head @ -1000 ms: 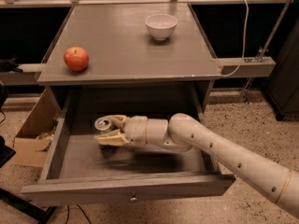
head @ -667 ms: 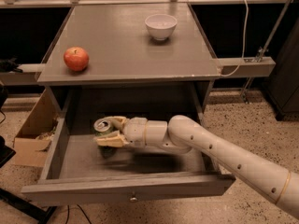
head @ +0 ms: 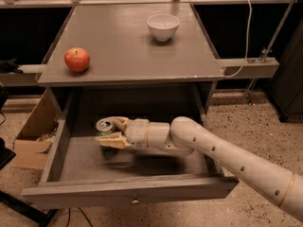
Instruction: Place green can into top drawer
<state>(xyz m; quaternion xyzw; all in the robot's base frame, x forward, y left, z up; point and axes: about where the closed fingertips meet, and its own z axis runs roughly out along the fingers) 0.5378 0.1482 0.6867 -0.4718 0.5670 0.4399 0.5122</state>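
Note:
The top drawer (head: 85, 190) of the grey table is pulled open toward me, with a small round knob (head: 136, 202) on its front panel. The green can (head: 104, 125) stands upright inside it at the left, its silver top showing. My gripper (head: 108, 132) reaches into the drawer from the right. Its fingers (head: 118, 122) open around the can's sides, low over the drawer floor. Most of the can's body is hidden behind the fingers.
A red apple (head: 77, 59) sits at the front left of the table top (head: 123, 51) and a white bowl (head: 163, 26) at the back right. A cardboard box (head: 32, 135) stands on the floor left of the drawer. A white cable (head: 247, 32) hangs at the right.

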